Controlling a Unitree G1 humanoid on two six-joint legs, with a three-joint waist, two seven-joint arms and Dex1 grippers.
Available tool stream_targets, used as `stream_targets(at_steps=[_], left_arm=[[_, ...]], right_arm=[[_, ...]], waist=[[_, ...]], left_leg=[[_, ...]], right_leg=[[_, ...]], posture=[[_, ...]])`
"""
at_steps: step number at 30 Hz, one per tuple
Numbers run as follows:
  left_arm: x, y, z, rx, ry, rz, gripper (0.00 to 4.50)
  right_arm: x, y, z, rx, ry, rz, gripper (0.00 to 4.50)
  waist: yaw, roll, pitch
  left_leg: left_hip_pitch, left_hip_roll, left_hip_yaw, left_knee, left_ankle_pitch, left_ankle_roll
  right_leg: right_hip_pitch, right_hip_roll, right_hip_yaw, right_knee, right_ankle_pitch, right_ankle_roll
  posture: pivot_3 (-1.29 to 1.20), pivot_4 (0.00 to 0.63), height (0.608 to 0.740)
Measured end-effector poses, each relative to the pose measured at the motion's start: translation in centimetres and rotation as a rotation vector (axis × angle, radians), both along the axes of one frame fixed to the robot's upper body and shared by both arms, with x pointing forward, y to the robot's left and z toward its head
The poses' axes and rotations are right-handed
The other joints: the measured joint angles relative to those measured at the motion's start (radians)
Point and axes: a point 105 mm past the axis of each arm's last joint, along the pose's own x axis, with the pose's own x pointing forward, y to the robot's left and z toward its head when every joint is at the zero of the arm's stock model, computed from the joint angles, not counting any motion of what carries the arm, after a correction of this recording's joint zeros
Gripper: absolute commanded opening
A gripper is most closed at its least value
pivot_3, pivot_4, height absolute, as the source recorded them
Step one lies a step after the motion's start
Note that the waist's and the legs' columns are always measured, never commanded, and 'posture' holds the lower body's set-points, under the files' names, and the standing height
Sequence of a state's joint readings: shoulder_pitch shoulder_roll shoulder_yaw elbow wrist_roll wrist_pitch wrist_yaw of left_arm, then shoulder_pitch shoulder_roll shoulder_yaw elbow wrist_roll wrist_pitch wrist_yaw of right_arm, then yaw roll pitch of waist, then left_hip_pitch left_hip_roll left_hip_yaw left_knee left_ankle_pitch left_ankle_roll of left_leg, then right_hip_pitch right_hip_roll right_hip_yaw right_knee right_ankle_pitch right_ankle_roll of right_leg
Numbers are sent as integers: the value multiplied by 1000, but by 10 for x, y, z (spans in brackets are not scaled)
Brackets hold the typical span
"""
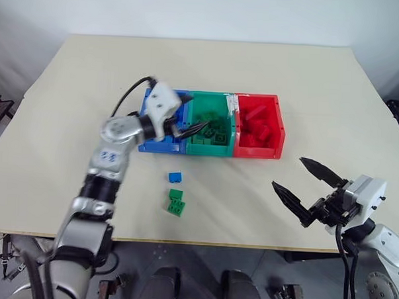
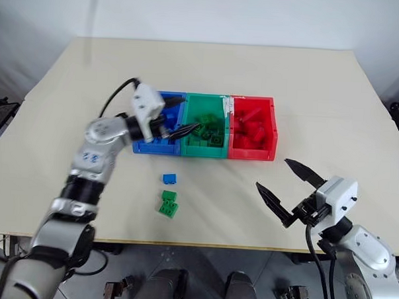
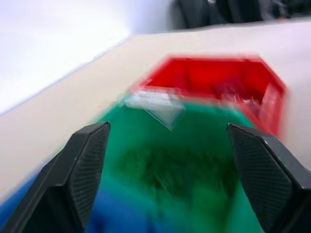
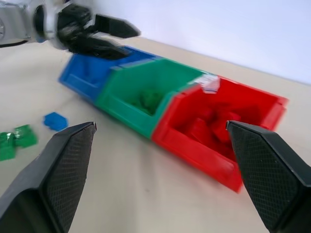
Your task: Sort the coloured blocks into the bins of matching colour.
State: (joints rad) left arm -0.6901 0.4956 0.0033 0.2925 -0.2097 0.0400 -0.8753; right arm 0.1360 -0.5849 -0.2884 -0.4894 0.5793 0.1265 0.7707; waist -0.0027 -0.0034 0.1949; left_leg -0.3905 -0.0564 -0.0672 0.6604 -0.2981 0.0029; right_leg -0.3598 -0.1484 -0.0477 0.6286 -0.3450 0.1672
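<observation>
Left gripper (image 1: 199, 128) hovered wide and empty over the green bin (image 1: 194, 143); remaining blue block (image 1: 176, 177) looked light, rigid, best pinched across flat sides.

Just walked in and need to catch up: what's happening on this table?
A humanoid robot is sorting toy bricks by colour. Its left gripper, fingers open and empty, hovers over the green plastic bin. The right gripper waits open above the table. One small blue brick and some green bricks remain on the tabletop.
</observation>
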Motion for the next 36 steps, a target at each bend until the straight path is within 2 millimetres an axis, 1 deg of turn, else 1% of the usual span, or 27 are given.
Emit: stream_targets(at_steps=[2,4,5,7,11,14,15,17,21,25,29,33,35,36], left_arm=[[-18,32,-21,60,73,5,4086],[-37,63,-39,81,150,17,4086],[-44,76,-45,70,177,38,4086],[-54,100,-49,68,186,87,4426],[-69,130,-49,159,129,134,4481],[-77,134,-56,174,141,122,4481],[-82,132,-60,183,153,102,4481],[-91,120,-64,198,173,32,4481],[-107,87,-66,234,198,-135,4481],[-121,52,-65,238,219,-292,4481],[-128,15,-61,243,201,-445,4481],[-131,-10,-60,309,176,-603,4481],[-123,-21,-62,398,142,-679,4481],[-118,-23,-62,429,138,-690,4481]], right_arm=[[4,4,1,-20,0,50,4500],[8,8,1,-47,4,108,4500],[9,9,0,-69,12,140,4500],[9,14,-4,-117,33,210,4500],[9,19,-13,-159,76,310,4500],[7,18,-19,-188,109,356,4500],[7,17,-20,-200,117,364,4500],[8,15,-21,-209,124,370,4500],[8,12,-23,-212,135,372,4500],[3,3,-31,-212,176,339,4500],[-4,-5,-41,-205,219,301,4500],[-9,-9,-44,-204,236,277,4500],[-14,-11,-45,-206,241,257,4500],[-15,-10,-44,-208,237,255,4500]], waist=[[-1,0,0],[0,0,0],[0,0,0],[13,0,0],[30,0,0],[28,0,0],[25,0,0],[23,0,0],[24,0,0],[26,0,0],[27,0,0],[26,0,0],[27,1,0],[27,1,0]], left_leg=[[0,1,0,0,0,0],[0,1,0,0,0,0],[0,1,-1,0,0,0],[0,1,-3,2,0,0],[0,0,-3,2,-1,1],[0,0,-3,2,-1,1],[0,0,-3,2,-1,1],[0,1,-3,1,-1,1],[0,1,-2,1,-1,0],[0,1,-2,1,-1,0],[0,1,-2,2,-1,0],[0,1,-1,2,-1,0],[0,-1,0,2,-1,0],[0,-2,0,2,-1,0]], right_leg=[[0,0,0,0,0,0],[1,-1,0,-1,0,0],[1,-1,0,-1,0,0],[2,-1,-1,-2,0,0],[2,-2,-1,-3,0,0],[2,-2,-1,-2,0,0],[2,-2,-1,-1,0,0],[2,-1,-1,-1,0,-1],[2,-1,-1,-2,0,-1],[2,-1,-1,-2,0,-1],[2,-1,-1,-2,0,-1],[2,-1,-1,-2,0,-1],[2,0,-1,-2,0,-1],[3,0,-1,-2,0,-1]], posture=[[0,150,740],[0,150,740],[0,150,740],[0,150,740],[0,150,740],[0,150,740],[0,150,740],[0,150,740],[0,150,740],[0,150,740],[0,150,740],[0,150,740],[0,150,740],[0,150,740]])
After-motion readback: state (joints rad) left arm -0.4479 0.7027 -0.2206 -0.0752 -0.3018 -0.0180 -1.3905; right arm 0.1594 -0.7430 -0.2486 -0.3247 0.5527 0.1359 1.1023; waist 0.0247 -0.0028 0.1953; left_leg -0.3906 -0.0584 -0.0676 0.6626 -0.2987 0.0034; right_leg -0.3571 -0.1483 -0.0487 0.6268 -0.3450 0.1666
